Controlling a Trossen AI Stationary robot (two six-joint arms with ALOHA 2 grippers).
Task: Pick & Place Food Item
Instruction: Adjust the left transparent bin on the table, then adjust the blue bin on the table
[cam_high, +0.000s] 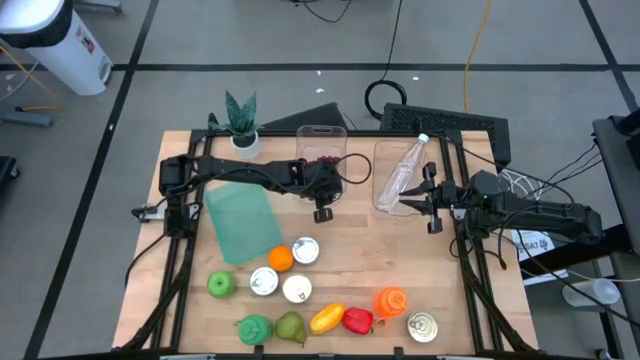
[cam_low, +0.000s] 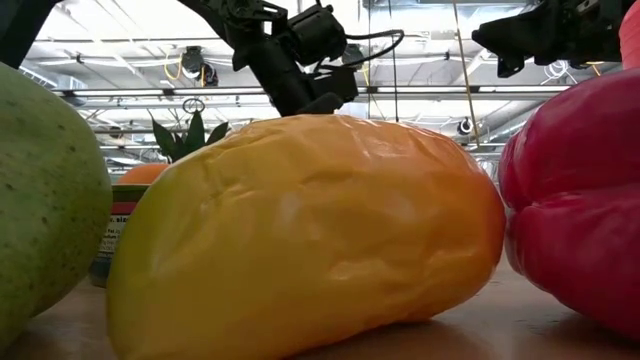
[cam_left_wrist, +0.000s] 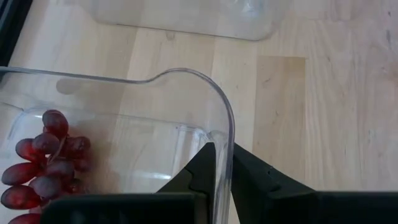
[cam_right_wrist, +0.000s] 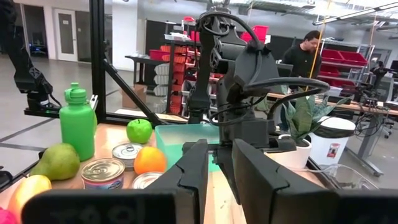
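A clear plastic container (cam_high: 320, 135) stands on the table at the far middle, with a bunch of dark red grapes (cam_left_wrist: 46, 168) lying on its floor. My left gripper (cam_left_wrist: 222, 149) is at the container's near wall, shut on it. My right gripper (cam_right_wrist: 221, 146) hangs above the table's right side (cam_high: 430, 200), pointing toward the left arm. Its fingers are slightly open with nothing between them. My left gripper has the clear container's thin wall (cam_left_wrist: 227, 127) between its fingers, just beside a rounded corner of the rim, one finger inside and one outside. The fingers slant down onto the rim from the left side. The container sits flat on the table.
A second clear container (cam_high: 385, 195) holding a plastic bottle lies right of the first. A teal board (cam_high: 240, 222) and a potted plant (cam_high: 242, 125) are on the left. Nearer are an orange (cam_high: 281, 258), several cans, an apple, a pear, peppers (cam_high: 327, 318) and small bottles.
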